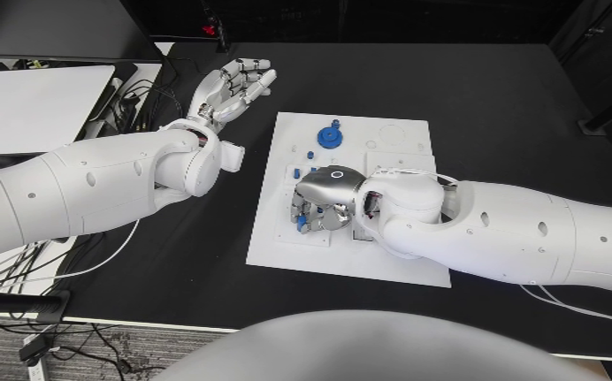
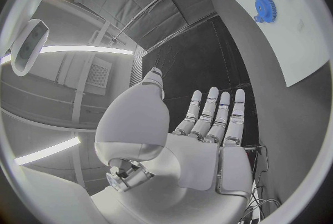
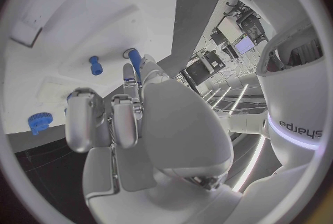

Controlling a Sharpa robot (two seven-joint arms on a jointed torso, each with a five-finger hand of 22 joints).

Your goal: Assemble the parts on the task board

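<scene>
The task board (image 1: 395,147) is a flat, matte white rectangular plate lying in the middle of the black table (image 1: 510,107), with shallow moulded recesses that I can make out near its far edge. On it, close to the far left corner, I see a blue gear (image 1: 331,139), round and toothed, with a small blue knob just beyond it; the same gear (image 2: 265,7) appears in the left wrist view, sitting on the white plate. Along the board's left edge, nearer the middle, lie a few small blue parts (image 1: 302,171), short and peg-like. My right hand (image 1: 322,209), silver with a smooth rounded metallic back, is down over the board's left-middle area, fingers curled toward the plate. In the right wrist view I see a slim blue peg (image 3: 136,61) rising right at the tips of the fingers (image 3: 129,74), with a second blue peg (image 3: 95,64) lying loose on the board beside it and another blue toothed part (image 3: 39,120) near the board's edge. I cannot tell whether the peg is actually pinched or merely touched. My left hand (image 1: 233,87) hangs off the board, above the bare table beyond its far left corner, fingers slightly bent and close together, holding nothing.
</scene>
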